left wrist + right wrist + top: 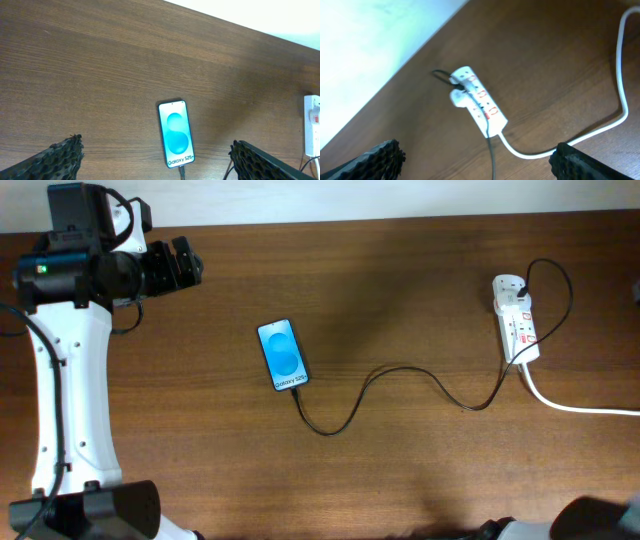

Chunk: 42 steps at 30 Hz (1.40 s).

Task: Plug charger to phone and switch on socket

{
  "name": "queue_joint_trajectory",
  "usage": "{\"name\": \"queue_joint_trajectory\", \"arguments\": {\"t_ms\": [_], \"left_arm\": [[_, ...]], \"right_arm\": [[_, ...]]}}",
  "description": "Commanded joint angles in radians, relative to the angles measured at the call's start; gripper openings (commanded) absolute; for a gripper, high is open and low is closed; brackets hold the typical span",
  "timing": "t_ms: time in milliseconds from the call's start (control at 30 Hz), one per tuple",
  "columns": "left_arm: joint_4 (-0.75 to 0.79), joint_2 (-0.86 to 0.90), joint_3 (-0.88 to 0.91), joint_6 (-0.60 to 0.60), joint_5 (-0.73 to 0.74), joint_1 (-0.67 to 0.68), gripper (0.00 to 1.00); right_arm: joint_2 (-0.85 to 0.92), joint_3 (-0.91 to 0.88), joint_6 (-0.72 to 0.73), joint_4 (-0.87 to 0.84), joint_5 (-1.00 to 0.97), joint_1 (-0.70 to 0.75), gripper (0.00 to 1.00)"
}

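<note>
White elongated plastic power strip [479, 100], overhead 3 o'clock side; long axis nearly 12-to-6, at 12 o'clock from right gripper [477, 152], fingers spread, nearer arm. Slim blue-screened smartphone [283, 355] central, thin black charger cable [405, 368] meeting its 6 o'clock end; left gripper [185, 262] likewise spread.

Left arm [70, 380]: long white link runs up the left side from its base at the bottom edge, then bends into a black wrist [95, 272] with a small green light, pointing right. Left gripper [182, 264] sits at the top-left, jaws spread wide. In its wrist view the dark ribbed fingers [60, 160] sit in opposite lower corners, gripping nothing. Right arm [592, 522]: only a dark piece shows at the lower right edge overhead. Right gripper [479, 162]: jaws wide apart too, gripping nothing, angled downward.
</note>
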<state>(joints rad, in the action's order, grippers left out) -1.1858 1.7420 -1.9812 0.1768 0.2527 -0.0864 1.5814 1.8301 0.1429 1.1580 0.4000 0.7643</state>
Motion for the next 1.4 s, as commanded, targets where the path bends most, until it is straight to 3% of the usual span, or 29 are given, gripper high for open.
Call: {"name": "queue_joint_trajectory", "arguments": {"t_ms": [0, 367, 567, 867, 1367], "left_arm": [[0.001, -0.007, -0.006, -0.006, -0.010, -0.003, 0.99], [-0.005, -0.007, -0.005, -0.006, -0.010, -0.003, 0.99], [-0.005, -0.007, -0.005, -0.006, -0.010, -0.003, 0.99], [-0.005, -0.007, -0.006, -0.006, -0.010, -0.003, 0.99], [-0.005, -0.007, -0.005, -0.006, -0.010, -0.003, 0.99]], "right_arm": [[0.150, 0.010, 0.013, -0.028, -0.020, 0.008, 0.98], [0.550, 0.010, 0.058, -0.161, 0.011, -0.023, 0.98], [0.587, 0.008, 0.053, -0.286, -0.055, -0.104, 0.98], [0.621, 0.006, 0.054, -0.322, -0.228, -0.223, 0.98], [0.715, 0.000, 0.086, -0.309, -0.243, -0.235, 0.98]]}}
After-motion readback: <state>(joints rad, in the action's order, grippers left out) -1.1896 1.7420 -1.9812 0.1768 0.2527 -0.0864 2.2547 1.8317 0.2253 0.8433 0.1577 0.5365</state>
